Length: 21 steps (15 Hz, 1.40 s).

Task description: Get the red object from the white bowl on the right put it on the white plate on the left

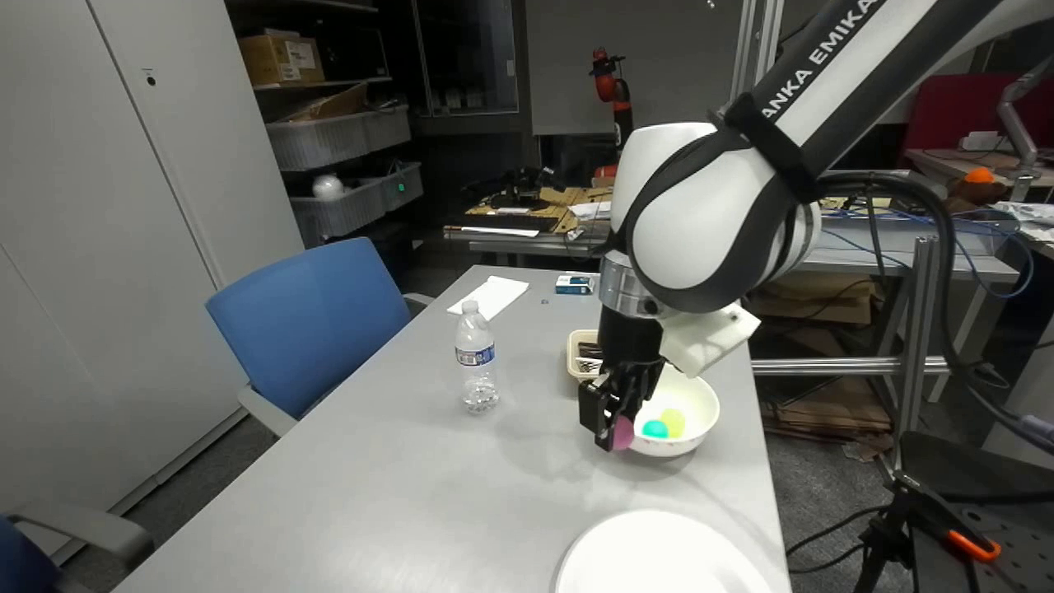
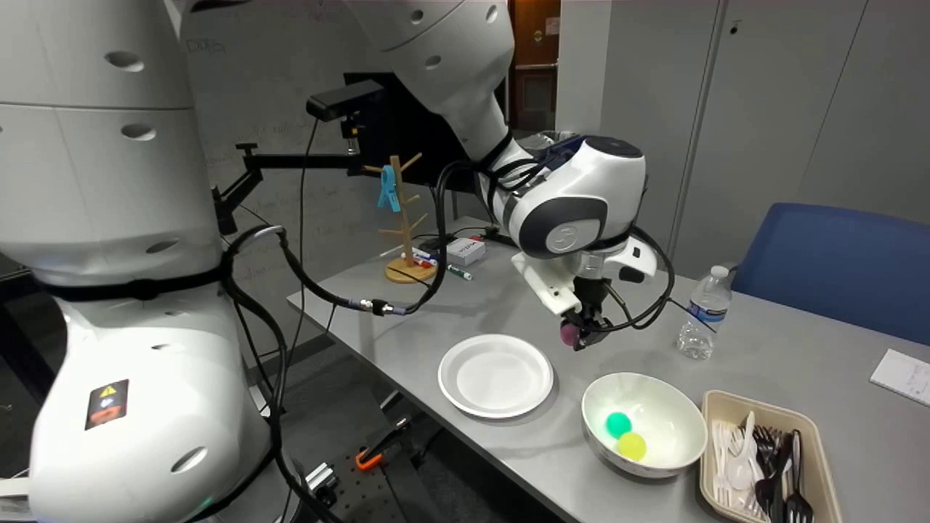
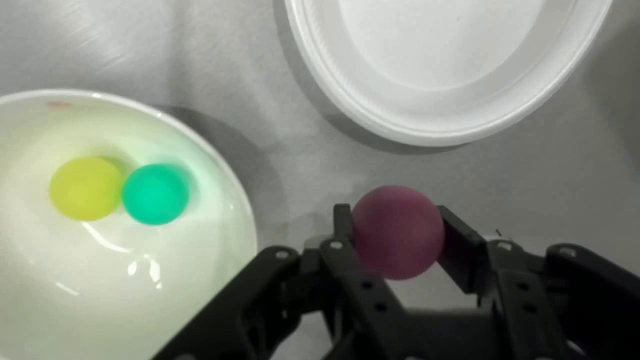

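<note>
The gripper has its jaws closed round the pink ball, one finger against each side. The pink ball is outside the bowl: in the wrist view it lies right of the bowl's rim, and in an exterior view it hangs over the table, beyond the bowl and to its left. The arm is above it, farther beyond the bowl on the same side.

Inside the bowl sit a yellow ball and a green ball; in the wrist view their edges meet. The plate lies flat near the bowl but apart from it, to its left in an exterior view, above and to its right in the wrist view.

The remaining places are told from that same exterior side. Just right of the bowl is a tray of black and white cutlery; whether tray and bowl touch, I cannot tell. A bottle stands upright beyond the bowl. Paper lies well to the bowl's right, and a blue chair is farther beyond it. Well to the bowl's left, past the plate, are a stand with a clip on it, markers and a white box.
</note>
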Motion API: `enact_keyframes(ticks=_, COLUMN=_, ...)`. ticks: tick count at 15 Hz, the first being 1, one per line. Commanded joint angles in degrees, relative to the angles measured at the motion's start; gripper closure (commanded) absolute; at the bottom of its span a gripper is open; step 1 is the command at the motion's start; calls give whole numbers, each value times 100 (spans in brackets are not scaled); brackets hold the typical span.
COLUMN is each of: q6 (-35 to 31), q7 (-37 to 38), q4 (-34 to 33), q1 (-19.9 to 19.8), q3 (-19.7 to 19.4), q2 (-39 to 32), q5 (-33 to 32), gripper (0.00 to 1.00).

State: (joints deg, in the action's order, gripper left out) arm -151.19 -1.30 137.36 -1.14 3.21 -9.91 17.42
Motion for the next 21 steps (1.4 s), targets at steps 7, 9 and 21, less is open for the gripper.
enact_keyframes(ticks=7, q6=469, q7=-823, q4=33, q1=-137, q3=302, q2=-491, q5=1031, gripper=82)
enact_keyframes(ticks=9, q6=453, q7=-932, q4=15, q1=-172, q3=357, q2=-658, q5=1142, gripper=82)
enact_keyframes(ticks=21, q6=704, q7=-770, q4=-4, q1=-175, q3=353, q2=-868, q5=777, gripper=1)
